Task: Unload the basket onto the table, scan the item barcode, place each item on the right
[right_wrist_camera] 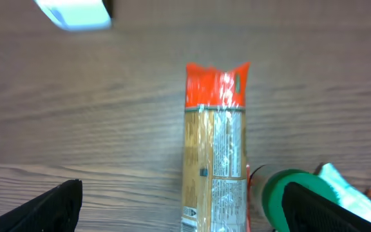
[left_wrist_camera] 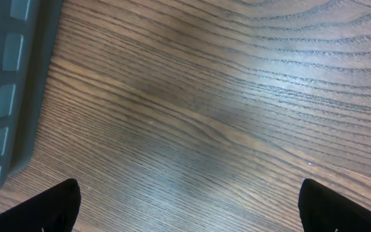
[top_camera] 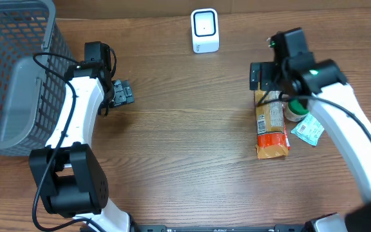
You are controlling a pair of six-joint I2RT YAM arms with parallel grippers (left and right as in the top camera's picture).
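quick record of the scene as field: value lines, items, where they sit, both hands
scanner: white scanner, far edge, centre
item: orange and yellow packet, lying flat, right side
beside item: green-capped container, teal sachet
basket: grey basket, far left
left: left hand open, over the table, holds nothing
right: right hand open, over the packet's far end, not closed on it
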